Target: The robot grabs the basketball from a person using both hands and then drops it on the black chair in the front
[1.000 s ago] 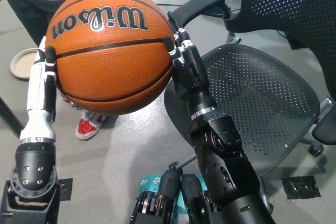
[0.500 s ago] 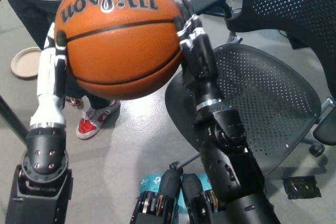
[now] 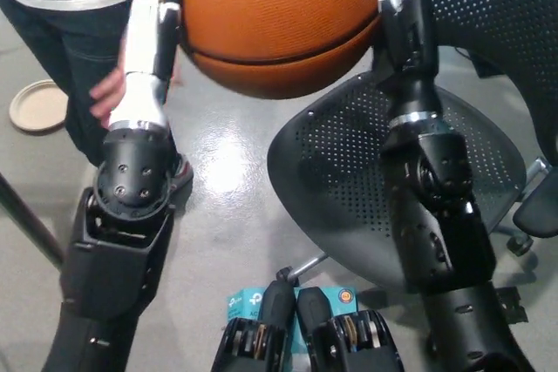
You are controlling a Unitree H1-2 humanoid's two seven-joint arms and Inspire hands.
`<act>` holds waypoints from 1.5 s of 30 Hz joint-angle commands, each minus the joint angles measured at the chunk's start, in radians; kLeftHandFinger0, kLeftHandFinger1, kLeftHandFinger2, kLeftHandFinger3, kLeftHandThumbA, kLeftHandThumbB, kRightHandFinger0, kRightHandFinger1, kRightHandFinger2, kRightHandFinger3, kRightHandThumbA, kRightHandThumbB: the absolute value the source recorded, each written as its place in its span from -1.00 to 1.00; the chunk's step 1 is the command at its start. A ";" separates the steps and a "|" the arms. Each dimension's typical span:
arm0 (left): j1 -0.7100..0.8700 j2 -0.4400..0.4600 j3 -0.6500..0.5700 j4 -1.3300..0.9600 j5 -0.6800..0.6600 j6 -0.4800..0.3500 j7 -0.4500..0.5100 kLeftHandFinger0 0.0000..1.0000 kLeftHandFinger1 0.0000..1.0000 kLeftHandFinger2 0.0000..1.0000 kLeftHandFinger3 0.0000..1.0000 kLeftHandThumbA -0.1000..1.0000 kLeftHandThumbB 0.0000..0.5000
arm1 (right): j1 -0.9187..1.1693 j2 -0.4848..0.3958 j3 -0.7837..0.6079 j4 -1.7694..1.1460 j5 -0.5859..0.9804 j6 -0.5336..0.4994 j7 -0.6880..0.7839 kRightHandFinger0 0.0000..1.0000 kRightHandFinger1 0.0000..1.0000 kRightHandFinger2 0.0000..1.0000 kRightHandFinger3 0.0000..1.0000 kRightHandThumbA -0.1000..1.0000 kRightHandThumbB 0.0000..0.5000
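The head view shows the basketball (image 3: 275, 19) up high at the top of the picture, squeezed between both hands. The white left hand (image 3: 153, 37) presses flat on one side. The black right hand (image 3: 408, 19) presses on the other. The ball hangs mostly over the floor, not yet over the black chair (image 3: 349, 180). A person (image 3: 74, 32) stands just behind the left hand.
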 commanded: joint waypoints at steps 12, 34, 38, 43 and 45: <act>-0.290 -0.192 -0.118 0.448 0.003 -0.186 -0.091 1.00 1.00 1.00 1.00 1.00 -0.28 | -0.105 -0.021 -0.067 0.048 0.073 0.103 0.088 1.00 1.00 1.00 1.00 1.00 -0.30; -0.513 -0.304 -0.092 1.118 -0.034 -0.369 -0.111 1.00 1.00 1.00 1.00 1.00 -0.60 | -0.088 -0.071 -0.226 0.298 0.138 0.115 0.058 1.00 1.00 1.00 1.00 1.00 -0.18; -0.530 -0.311 -0.107 1.161 -0.022 -0.324 -0.114 1.00 1.00 1.00 1.00 1.00 -0.48 | -0.070 -0.067 -0.246 0.286 0.167 0.150 0.072 1.00 1.00 1.00 1.00 1.00 -0.23; -0.541 -0.289 -0.163 1.172 0.009 -0.315 -0.121 1.00 1.00 1.00 1.00 1.00 -0.33 | -0.068 -0.115 -0.154 0.339 -0.091 0.003 -0.064 1.00 1.00 1.00 1.00 1.00 -0.54; -0.543 -0.270 -0.166 1.171 0.003 -0.326 -0.128 1.00 1.00 1.00 1.00 1.00 -0.29 | -0.075 -0.140 -0.135 0.340 -0.193 -0.002 -0.187 1.00 1.00 1.00 1.00 1.00 -0.40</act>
